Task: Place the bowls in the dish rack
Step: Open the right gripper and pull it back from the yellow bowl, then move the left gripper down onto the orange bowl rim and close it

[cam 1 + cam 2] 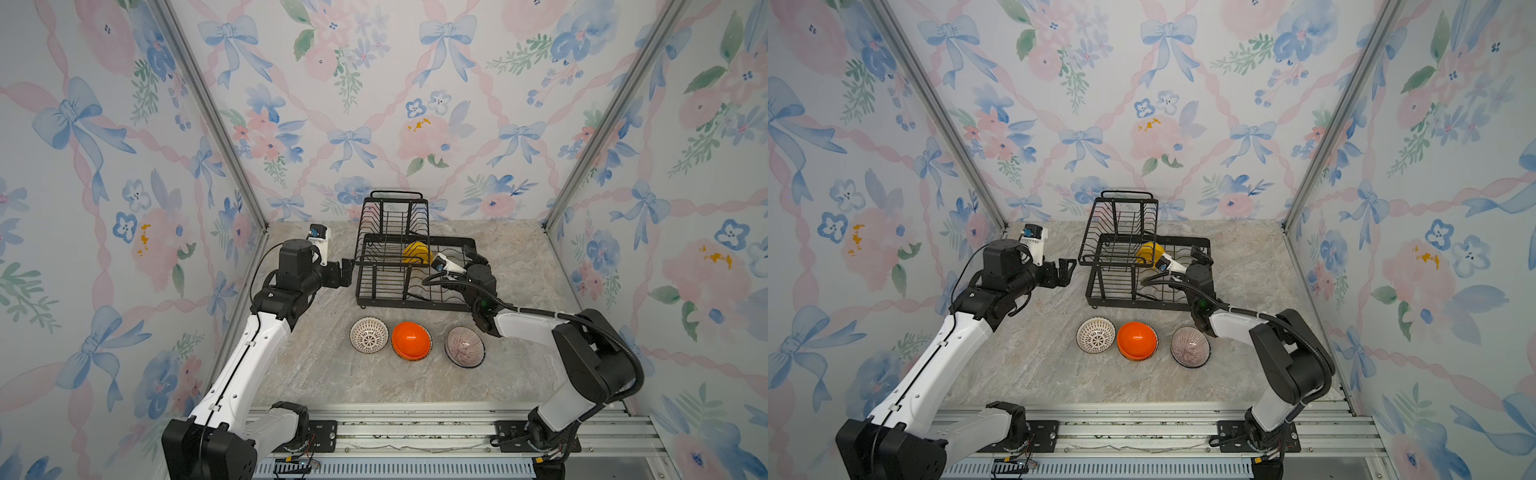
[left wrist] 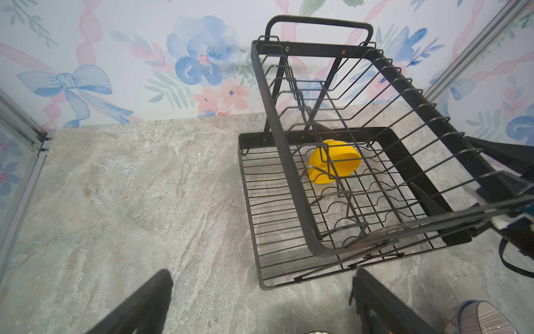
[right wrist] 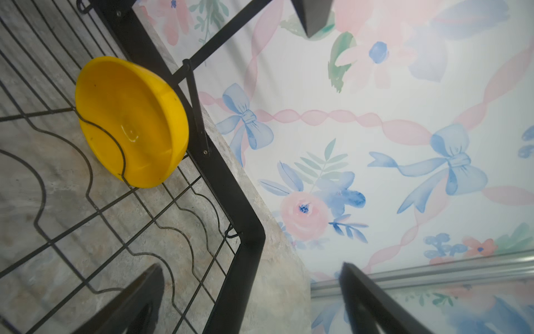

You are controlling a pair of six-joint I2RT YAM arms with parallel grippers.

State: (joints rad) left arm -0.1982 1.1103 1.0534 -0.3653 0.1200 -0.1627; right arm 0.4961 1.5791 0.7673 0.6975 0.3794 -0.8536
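The dish rack [image 1: 453,240] stands at the back of the bench [image 1: 316,374], its raised upper basket on the left and the wider lower tray reaching out to the right. The yellow bowl [image 1: 415,252] is in the lower tray, standing on its edge between the wires, tilted and leaning by the far rim just beside the upright post of the upper basket. The right fingers [image 3: 367,303] are spread wide and hold nothing; they hover at the far right corner of the tray, near the yellow bowl but apart from it, one finger over the tray wires and one outside the rim. The left fingers [image 2: 144,306] are also spread and empty, held above the bench just beside the left side of the rack. Three more bowls sit in a row on the bench in front of the rack: the lattice bowl [image 1: 369,335] on the left, the orange bowl [image 1: 410,340] in the middle, touching or nearly touching it, and the striped bowl [image 1: 464,346] on the right, with a blue rim showing under it
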